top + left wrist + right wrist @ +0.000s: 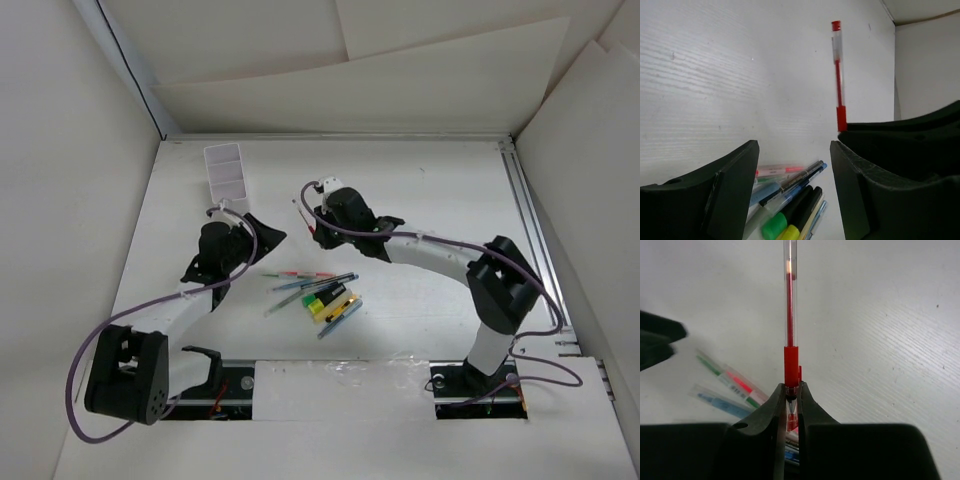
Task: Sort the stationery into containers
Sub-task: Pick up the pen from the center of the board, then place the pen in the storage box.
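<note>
My right gripper (317,226) (791,390) is shut on the capped end of a red pen (790,325) and holds it above the table. The pen points away toward the back; it also shows in the left wrist view (838,75) and as a thin red line in the top view (306,207). My left gripper (262,238) (795,150) is open and empty, just above the far edge of the pile of stationery (318,293) (790,187). The pile holds pens and yellow-green highlighters (774,226). The white divided container (225,172) stands at the back left.
The two grippers are close together over the middle of the table; the right one shows as a black mass in the left wrist view (905,150). White walls surround the table, with a metal rail (530,230) along the right side.
</note>
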{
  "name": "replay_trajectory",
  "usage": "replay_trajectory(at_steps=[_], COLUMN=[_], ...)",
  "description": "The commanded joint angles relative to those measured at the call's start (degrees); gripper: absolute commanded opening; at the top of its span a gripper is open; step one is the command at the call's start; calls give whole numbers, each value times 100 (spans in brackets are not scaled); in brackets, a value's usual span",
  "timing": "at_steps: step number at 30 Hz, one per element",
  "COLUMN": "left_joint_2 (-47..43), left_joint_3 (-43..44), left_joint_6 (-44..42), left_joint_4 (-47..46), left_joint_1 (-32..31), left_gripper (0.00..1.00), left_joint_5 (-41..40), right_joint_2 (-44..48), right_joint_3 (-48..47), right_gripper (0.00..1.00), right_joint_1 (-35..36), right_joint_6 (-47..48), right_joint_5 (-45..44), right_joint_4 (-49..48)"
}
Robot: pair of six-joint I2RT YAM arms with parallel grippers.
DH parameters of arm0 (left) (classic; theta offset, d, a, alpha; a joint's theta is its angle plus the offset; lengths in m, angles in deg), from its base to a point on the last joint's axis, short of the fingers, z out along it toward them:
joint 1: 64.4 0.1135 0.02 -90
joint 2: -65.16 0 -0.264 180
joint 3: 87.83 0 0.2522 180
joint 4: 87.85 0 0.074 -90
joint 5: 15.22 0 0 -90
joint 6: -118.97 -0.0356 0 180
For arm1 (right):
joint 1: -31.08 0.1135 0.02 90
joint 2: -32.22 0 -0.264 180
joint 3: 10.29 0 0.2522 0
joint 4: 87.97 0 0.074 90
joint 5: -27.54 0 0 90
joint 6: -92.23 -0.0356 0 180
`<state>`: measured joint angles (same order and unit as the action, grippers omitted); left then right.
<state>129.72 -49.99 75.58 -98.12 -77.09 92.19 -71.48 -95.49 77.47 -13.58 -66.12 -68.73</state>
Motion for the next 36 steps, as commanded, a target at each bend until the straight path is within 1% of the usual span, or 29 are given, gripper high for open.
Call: replay_trajectory(at_steps=[1, 2, 4, 6, 9, 12, 17, 19, 21, 23, 25, 26, 30, 31, 32, 36], left_joint_2=[110, 180, 241, 311, 312, 312, 820, 927, 980, 1033, 1094, 1094, 1147, 1147, 1147, 1086], left_joint_3=[343, 343, 414, 554, 554, 615, 791, 853, 924, 985, 1047, 1047, 1047, 1047, 1047, 977], left_joint_6=[155, 155, 51, -2, -56, -56, -108, -108, -108, -108, -108, -108, -108, -108, -108, -108], left_joint_4=[-918, -980, -981, -981, -1138, -1209, -1209, -1261, -1262, -1262, -1262, -1262, -1262, -1262, -1262, -1262], left_joint_1=[-14, -14, -14, -14, -14, -14, -14, -14, -14, -14, -14, -14, -14, -14, -14, -14], left_gripper=[55, 53, 58, 58, 52, 52, 52, 48, 47, 43, 43, 41, 15, 10, 1, 0], left_joint_5=[289, 289, 228, 131, 70, 0, -62, -114, -115, -115, -115, -115, -115, -115, -115, -115], right_joint_2=[499, 500, 640, 641, 641, 641, 588, 588, 536, 535, 535, 483, 482, 482, 482, 430], right_joint_3=[191, 192, 245, 245, 245, 245, 245, 245, 245, 245, 192, 192, 192, 192, 192, 192], right_gripper=[0, 0, 0, 0, 0, 0, 0, 0, 0, 0, 0, 0, 0, 0, 0, 0], right_joint_1=[-7, -7, 45, 107, 221, 221, 335, 335, 335, 388, 388, 388, 388, 388, 388, 388], right_joint_6=[26, 26, -27, -27, -27, -27, 26, 26, 26, 26, 26, 26, 26, 26, 26, 26], right_joint_5=[444, 515, 664, 823, 893, 1015, 1218, 1271, 1271, 1271, 1333, 1394, 1394, 1394, 1394, 1394], right_joint_4=[-354, -354, -406, -407, -407, -407, -459, -460, -460, -460, -460, -460, -512, -512, -512, -512])
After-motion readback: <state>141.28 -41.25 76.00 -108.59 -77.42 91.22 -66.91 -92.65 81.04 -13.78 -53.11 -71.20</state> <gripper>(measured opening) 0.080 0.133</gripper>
